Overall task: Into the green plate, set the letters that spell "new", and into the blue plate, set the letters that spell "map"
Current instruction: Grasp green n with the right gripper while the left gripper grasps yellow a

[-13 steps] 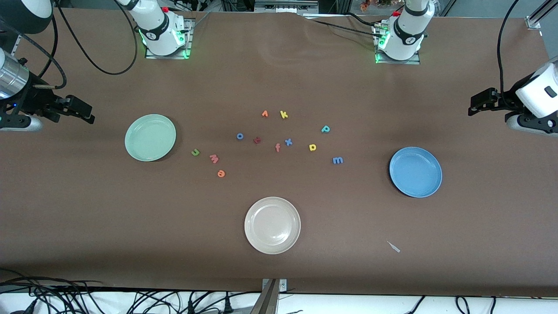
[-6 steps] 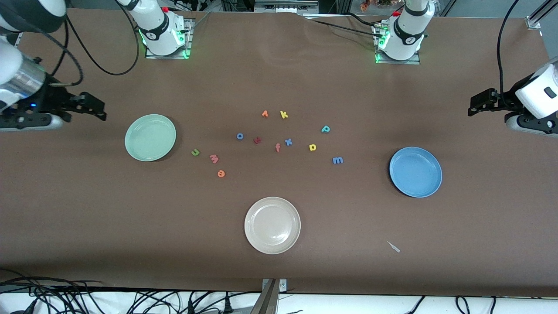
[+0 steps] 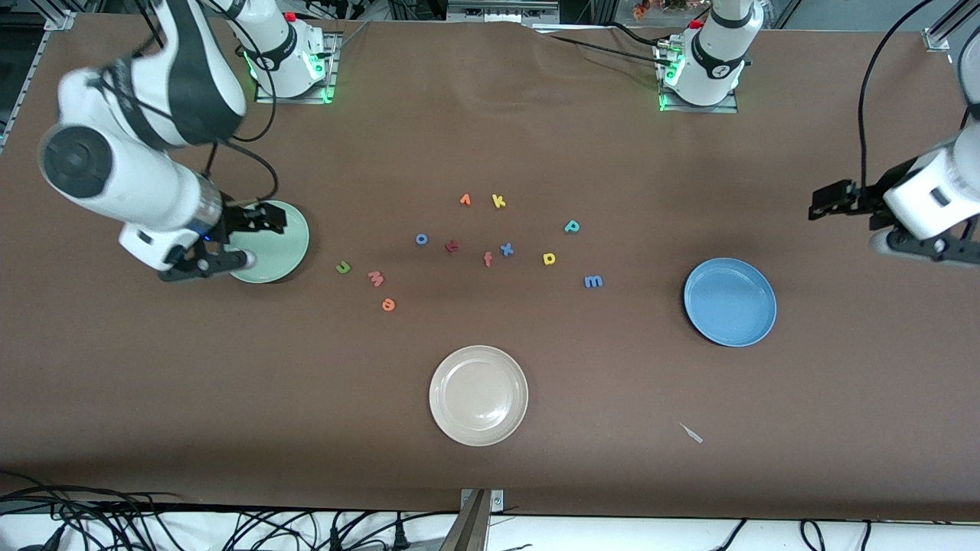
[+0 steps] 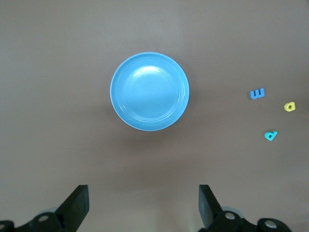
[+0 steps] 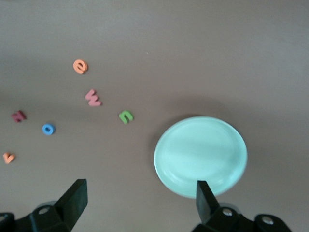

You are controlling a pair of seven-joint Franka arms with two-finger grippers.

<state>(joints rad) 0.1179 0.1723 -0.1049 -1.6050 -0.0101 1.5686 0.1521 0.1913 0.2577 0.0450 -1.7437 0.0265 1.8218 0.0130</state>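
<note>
Right gripper [image 3: 241,241] over green plate [image 3: 287,249], jaws wide, empty; olive "n" [image 3: 343,267], pink "w" [image 3: 376,278], orange "e" [image 3: 388,304] just past fingertips toward table middle. Centre on "n", descend straight. Left gripper [image 3: 831,200] descending, spread, empty, near blue plate [image 3: 730,301]

Three plates [image 3: 478,395], twelve foam letters [image 3: 506,249]

You have two glossy white arms with black joint bands, each rising from a white base [image 3: 287,57] on a metal plate lit green along its edge. Each base carries a red button and a small round black logo. Black cables loop along both arms. A brushed silver collar sits at the right wrist [image 3: 200,207]. Each end effector is black, with flat angular fingers [image 5: 73,195].
</note>
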